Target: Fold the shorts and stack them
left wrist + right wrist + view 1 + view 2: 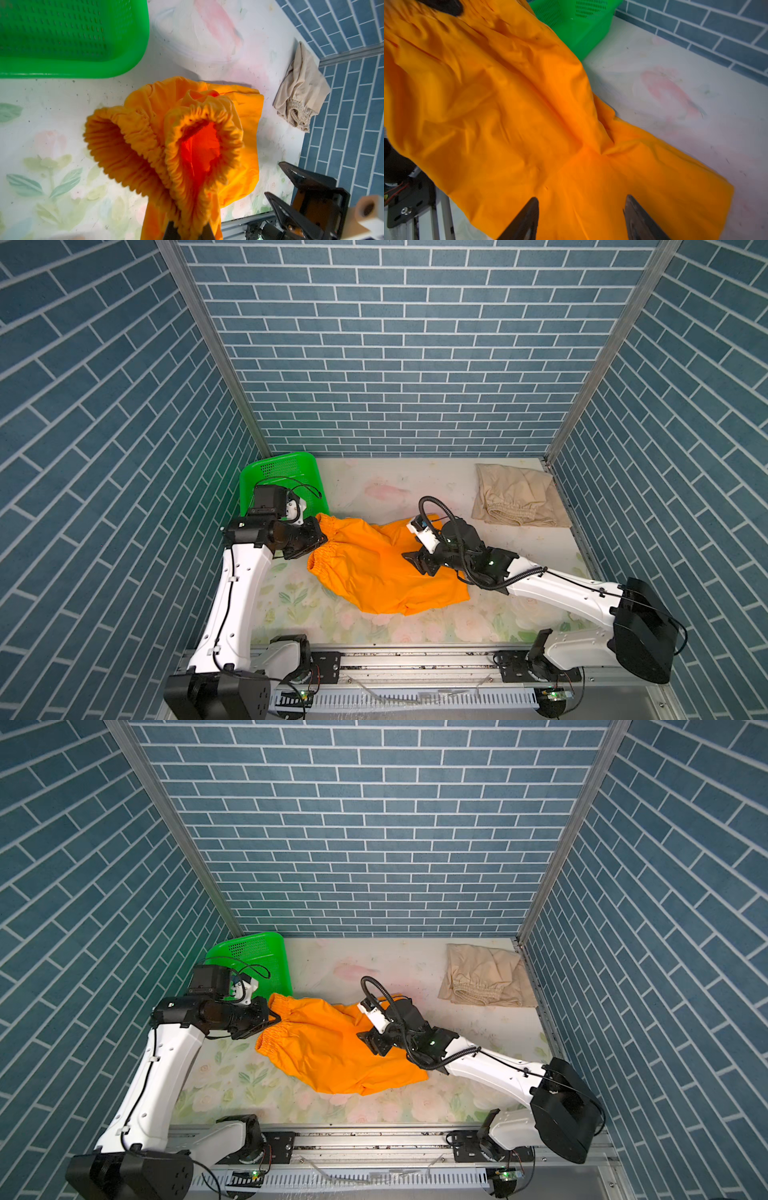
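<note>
Your left claw is pinching the orange shorts by the waistband | your right claw is sitting open over them.

No text, label or number is legible — none anywhere.

Fig. — My work cell, in a top view. Three walls carry a blue-grey brick pattern with white joints: the back wall along the table's far edge, and side walls along its left and right edges. Aluminium posts stand at the two far corners. The table bears a pale, speckled floral print. An aluminium rail runs along its near edge. Light is even and shadows are soft.
</note>
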Robot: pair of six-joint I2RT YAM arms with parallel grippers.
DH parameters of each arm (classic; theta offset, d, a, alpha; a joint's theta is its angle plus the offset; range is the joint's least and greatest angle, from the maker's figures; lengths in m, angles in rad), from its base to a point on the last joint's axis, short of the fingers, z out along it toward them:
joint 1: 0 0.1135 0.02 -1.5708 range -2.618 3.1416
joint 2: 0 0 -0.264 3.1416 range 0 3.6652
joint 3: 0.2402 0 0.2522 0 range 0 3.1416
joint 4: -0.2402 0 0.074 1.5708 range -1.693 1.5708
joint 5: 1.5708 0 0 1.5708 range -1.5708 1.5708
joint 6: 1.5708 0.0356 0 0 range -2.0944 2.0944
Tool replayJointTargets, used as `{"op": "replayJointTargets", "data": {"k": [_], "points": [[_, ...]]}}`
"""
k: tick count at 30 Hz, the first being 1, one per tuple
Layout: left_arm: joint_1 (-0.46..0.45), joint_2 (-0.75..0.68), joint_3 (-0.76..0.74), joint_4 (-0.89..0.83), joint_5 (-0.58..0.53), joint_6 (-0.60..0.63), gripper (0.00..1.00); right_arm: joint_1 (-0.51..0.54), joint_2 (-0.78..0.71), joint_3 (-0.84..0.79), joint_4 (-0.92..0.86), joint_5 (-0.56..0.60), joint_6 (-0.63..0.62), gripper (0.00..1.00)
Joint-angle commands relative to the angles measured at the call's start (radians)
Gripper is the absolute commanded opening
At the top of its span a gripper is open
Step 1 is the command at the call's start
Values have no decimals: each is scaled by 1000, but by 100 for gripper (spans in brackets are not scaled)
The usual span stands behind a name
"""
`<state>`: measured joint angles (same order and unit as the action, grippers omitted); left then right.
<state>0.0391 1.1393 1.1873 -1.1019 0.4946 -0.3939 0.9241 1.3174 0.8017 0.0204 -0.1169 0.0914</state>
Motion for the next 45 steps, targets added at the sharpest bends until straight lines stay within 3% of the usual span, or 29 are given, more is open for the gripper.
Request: {"op": "replayJointTargets", "data": {"k": [1, 5, 10, 15, 26, 30, 36, 38, 39, 42, 43, 44, 45], "points": [[-13, 66, -11, -30, 42, -27, 0, -42, -43, -54, -170, 2, 65, 66], [-125, 131, 61, 43, 30, -119, 0, -101, -67, -145, -191, 0, 113, 56], [-247, 220, 220, 44, -69, -192, 0, -137, -70, -217, -248, 63, 208, 28], [-341, 275, 254, 140, -115, -283, 0, -143, -39, -258, -220, 41, 287, 12], [-609, 482, 291, 315, -169, -422, 0, -143, -33, -328, -165, 45, 335, 11], [-681, 576, 373, 291, -176, -422, 0, -141, -32, -353, -121, 34, 343, 11], [-760, 664, 431, 283, -150, -419, 0, -143, -29, -356, -77, 34, 343, 21], [-784, 695, 454, 293, -138, -405, 1, -141, -31, -356, -62, 34, 344, 31], [-797, 719, 479, 281, -125, -392, 12, -143, -38, -351, -66, 34, 344, 36], [-833, 787, 583, 169, -133, -321, 61, -145, -113, -351, -92, 34, 363, 46], [-837, 798, 608, 133, -136, -298, 91, -146, -150, -353, -104, 34, 370, 51], [-836, 801, 624, 106, -136, -279, 99, -149, -197, -354, -128, 34, 378, 53], [-833, 797, 634, 88, -138, -260, 100, -152, -247, -352, -163, 34, 388, 55]]}}
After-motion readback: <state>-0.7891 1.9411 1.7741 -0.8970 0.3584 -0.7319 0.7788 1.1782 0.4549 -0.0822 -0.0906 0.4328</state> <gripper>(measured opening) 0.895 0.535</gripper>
